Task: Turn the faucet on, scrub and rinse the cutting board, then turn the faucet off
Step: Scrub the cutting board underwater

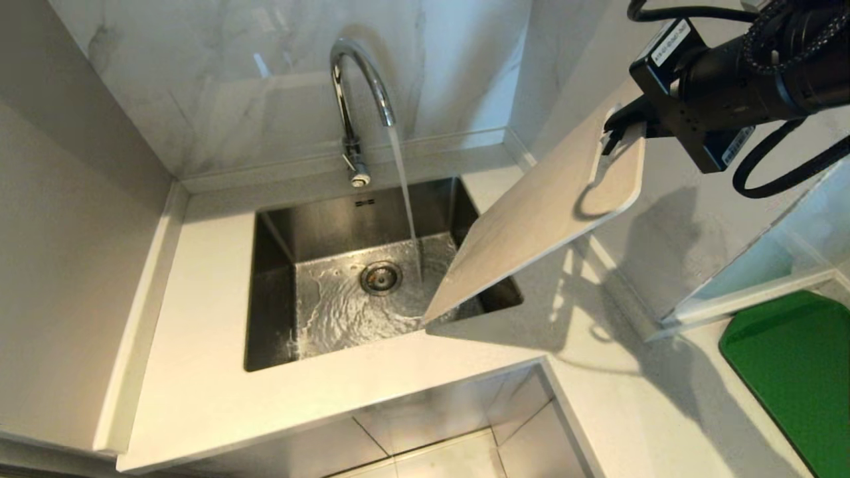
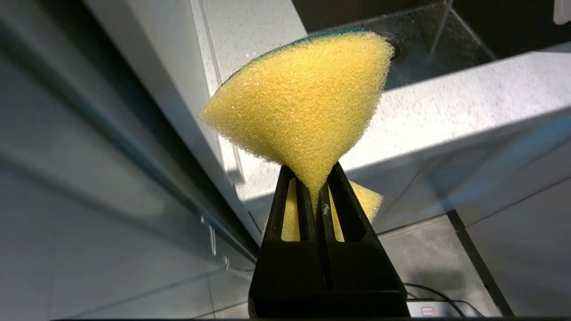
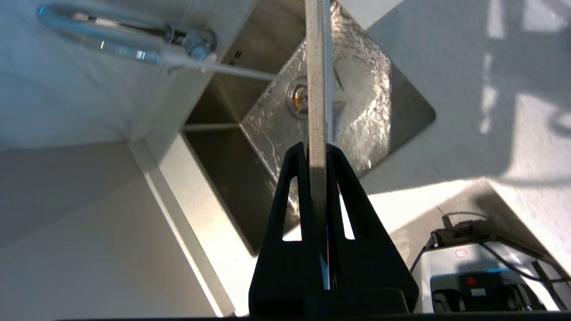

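While the faucet (image 1: 362, 99) runs, the right gripper (image 1: 621, 126) at two o'clock pinches the tilted board (image 1: 531, 219) over the sink (image 1: 265, 292). Left gripper (image 2: 317, 196) squeezes a sponge (image 2: 303, 98)

Bright light from the upper right throws hard shadows across the counter (image 1: 597, 345); the wet sink (image 1: 272, 265) glints, and wrist-view backgrounds blur softly.

Yellow sponge (image 2: 303, 102), green mat (image 1: 793, 358)
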You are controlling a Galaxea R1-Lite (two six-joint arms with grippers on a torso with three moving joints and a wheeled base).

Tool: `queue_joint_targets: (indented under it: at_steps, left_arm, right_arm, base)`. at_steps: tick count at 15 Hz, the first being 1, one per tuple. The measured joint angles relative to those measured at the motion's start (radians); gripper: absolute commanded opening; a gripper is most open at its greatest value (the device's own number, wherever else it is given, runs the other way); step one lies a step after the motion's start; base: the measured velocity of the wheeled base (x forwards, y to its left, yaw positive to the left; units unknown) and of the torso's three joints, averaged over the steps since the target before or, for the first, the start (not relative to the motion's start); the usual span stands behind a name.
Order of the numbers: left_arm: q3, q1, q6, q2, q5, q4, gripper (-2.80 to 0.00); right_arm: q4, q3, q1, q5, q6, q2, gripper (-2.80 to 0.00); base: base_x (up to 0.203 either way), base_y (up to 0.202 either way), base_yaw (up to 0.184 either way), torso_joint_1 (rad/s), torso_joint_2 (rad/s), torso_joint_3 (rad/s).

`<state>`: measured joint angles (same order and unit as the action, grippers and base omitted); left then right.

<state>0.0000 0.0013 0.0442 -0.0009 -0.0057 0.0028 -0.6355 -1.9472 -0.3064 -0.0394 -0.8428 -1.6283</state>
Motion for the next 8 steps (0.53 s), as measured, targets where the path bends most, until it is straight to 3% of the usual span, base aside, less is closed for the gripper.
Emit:
queue_joint_targets:
  at_steps: [8]
  left_arm:
    - [0.0,0.0,-0.004,0.0,0.001,-0.001,-2.8]
  right_arm:
    - [-0.028,0.002,0.0,0.0,-0.004,0.008,-2.8]
  base:
    - [0.192,0.0,0.002,0.003,0.0,0.001]
